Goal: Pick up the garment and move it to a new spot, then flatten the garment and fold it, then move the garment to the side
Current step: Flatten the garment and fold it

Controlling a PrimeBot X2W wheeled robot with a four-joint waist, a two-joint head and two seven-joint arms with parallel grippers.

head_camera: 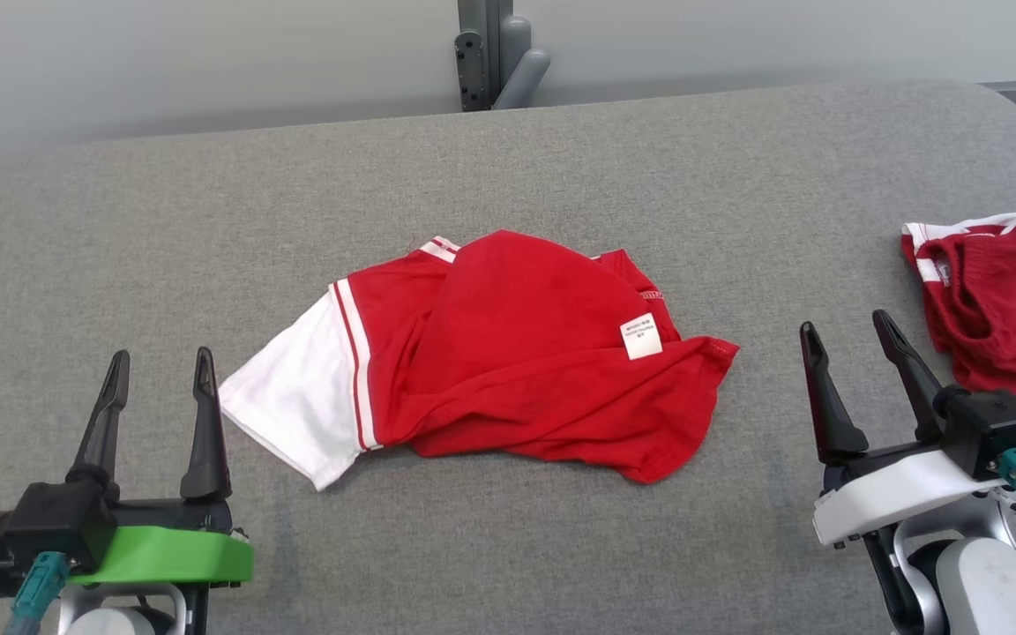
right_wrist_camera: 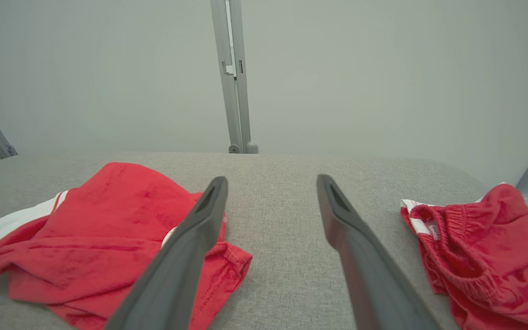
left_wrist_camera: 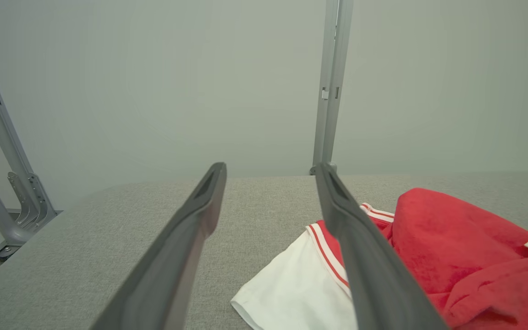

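A red garment (head_camera: 508, 353) with a white sleeve and a small white label lies crumpled in the middle of the grey padded table (head_camera: 561, 159). The left wrist view has it (left_wrist_camera: 452, 247) at the lower right, the right wrist view has it (right_wrist_camera: 99, 229) at the lower left. My left gripper (head_camera: 160, 370) stands open at the lower left, just short of the white sleeve, with nothing between its fingers. Off the garment's right end, my right gripper (head_camera: 847, 331) is open and holds nothing too.
Red shorts (head_camera: 1002, 295) with white trim and an elastic waistband lie bunched at the table's right edge, also in the right wrist view (right_wrist_camera: 484, 247). A grey metal post (head_camera: 490, 53) stands behind the table's far edge against a pale wall.
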